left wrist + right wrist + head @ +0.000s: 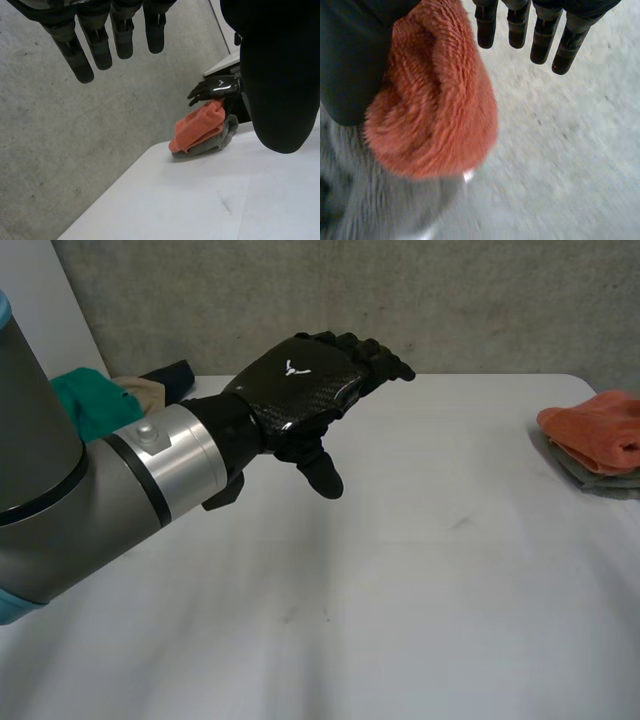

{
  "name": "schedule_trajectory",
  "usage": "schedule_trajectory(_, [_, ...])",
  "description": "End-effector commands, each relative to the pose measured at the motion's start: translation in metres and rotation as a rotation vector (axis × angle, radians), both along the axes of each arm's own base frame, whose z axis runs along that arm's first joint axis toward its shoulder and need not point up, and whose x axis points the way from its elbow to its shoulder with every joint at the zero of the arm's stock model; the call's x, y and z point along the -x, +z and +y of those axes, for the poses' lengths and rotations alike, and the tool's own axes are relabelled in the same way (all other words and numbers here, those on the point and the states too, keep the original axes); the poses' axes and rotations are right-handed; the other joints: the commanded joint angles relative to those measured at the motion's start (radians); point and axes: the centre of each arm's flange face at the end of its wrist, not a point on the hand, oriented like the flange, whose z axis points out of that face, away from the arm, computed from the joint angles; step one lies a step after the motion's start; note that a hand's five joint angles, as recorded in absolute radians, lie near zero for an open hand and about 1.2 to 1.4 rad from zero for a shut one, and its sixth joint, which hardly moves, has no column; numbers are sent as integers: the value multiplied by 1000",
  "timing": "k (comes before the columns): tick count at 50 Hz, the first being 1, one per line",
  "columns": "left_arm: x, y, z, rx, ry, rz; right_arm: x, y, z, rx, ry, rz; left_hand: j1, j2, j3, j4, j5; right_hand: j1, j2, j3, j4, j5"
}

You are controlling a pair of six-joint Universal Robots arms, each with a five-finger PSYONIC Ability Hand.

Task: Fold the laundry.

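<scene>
Over the middle of the white table [420,600], in the head view, the left hand [300,390] hangs in the air, fingers straight, thumb dropped, holding nothing; a heap of unfolded laundry [95,400] lies behind its arm, and a folded orange cloth [600,425] sits on a grey cloth [590,475] at the table's right edge. From the left wrist, the right hand [220,87] hovers just above that stack. From the right wrist, its fingers [540,45] are straight and clear of the orange cloth, while the thumb [350,60] lies against or just over it, I cannot tell which. A thumb snagging the nap on lifting could unfold the stack or drag it off the edge; the left forearm could sweep the heap when turning toward it
</scene>
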Motion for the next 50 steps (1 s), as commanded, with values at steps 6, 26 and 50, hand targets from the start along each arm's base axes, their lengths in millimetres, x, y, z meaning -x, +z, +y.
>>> schedule_trajectory(6, [-3,-5,1,-14,5,-12,49,19,38,-152,-272,240,3,-4,-7,-5,5,-22,-42,-35,-56,-65])
schedule_trajectory(26, [-22,16,-22,71,140,41,-17,178,43,248,-358,-66,-3,-9,-13,-10,-1,-22,-42,-35,-56,-65])
schedule_trajectory(50, [-218,-111,-233,174,815,-462,-242,76,213,-226,399,-32,-18,-24,-28,-25,-16,-22,-42,-35,-56,-65])
